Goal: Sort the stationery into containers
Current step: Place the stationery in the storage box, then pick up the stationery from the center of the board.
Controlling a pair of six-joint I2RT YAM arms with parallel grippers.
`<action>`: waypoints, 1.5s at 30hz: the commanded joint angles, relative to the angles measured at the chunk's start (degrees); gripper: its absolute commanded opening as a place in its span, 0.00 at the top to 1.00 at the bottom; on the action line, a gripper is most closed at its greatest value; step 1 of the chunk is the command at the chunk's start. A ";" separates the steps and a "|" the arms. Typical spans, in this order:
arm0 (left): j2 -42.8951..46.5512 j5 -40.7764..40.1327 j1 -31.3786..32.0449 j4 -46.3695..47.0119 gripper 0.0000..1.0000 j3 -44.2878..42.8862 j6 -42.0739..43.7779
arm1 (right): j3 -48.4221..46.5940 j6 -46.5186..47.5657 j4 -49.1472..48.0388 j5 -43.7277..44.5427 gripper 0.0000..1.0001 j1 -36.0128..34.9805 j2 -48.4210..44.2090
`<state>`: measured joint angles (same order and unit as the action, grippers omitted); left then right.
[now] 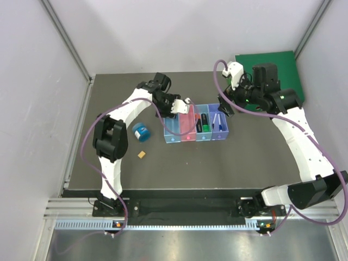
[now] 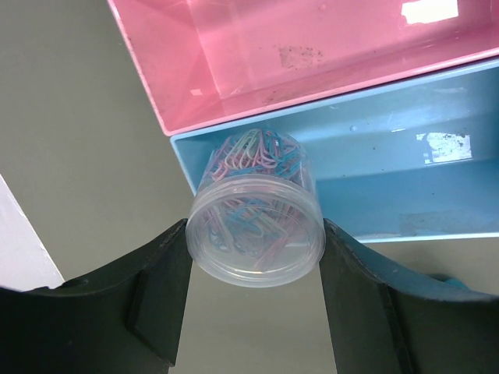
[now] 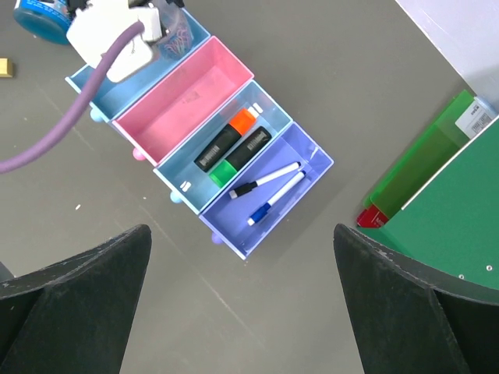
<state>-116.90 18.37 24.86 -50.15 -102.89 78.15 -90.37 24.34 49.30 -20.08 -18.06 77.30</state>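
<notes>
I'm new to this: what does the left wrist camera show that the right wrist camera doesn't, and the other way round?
Left wrist only: the left gripper's fingers clamping a clear tub of paper clips, close up. Right wrist only: two highlighters in the second light blue bin, two pens in the purple bin, the green binder, the blue tin and an orange block. Both: the pink bin and the end light blue bin, plus the tub, only glimpsed from the right.
</notes>
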 commanded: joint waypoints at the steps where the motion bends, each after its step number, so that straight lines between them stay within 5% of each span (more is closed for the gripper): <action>1: -0.17 -0.88 1.06 4.17 0.43 1.73 1.30 | -0.34 -0.78 -1.49 -1.28 0.00 0.75 -1.80; 5: -0.17 -2.55 1.86 8.74 0.37 4.01 1.48 | 0.02 -0.87 -1.40 -1.46 0.00 0.93 -1.97; 11: -0.34 -4.65 2.38 14.02 0.17 6.03 0.86 | 0.02 -0.87 -1.40 -1.55 0.00 1.10 -2.06; 19: 1.94 -5.28 2.47 15.87 0.14 6.13 -1.41 | 0.19 -1.05 -0.96 -1.99 0.00 1.10 -2.50; 28: 18.27 -1.15 2.30 13.68 0.12 10.68 -6.43 | 0.46 -3.33 0.53 -6.29 0.00 1.45 -2.42; 37: 37.00 2.46 -2.36 -0.63 0.09 27.21 5.00 | -2.09 -3.16 1.68 -8.14 0.00 1.28 -0.39; 45: 44.39 2.65 -1.84 -4.87 0.11 36.61 -23.42 | -1.83 -2.72 1.59 -7.17 0.00 1.28 -1.54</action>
<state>-75.85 20.16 22.63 -51.20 -70.39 70.91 -90.00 21.78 50.98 -26.63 -17.32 76.62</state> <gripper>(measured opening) 0.899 0.995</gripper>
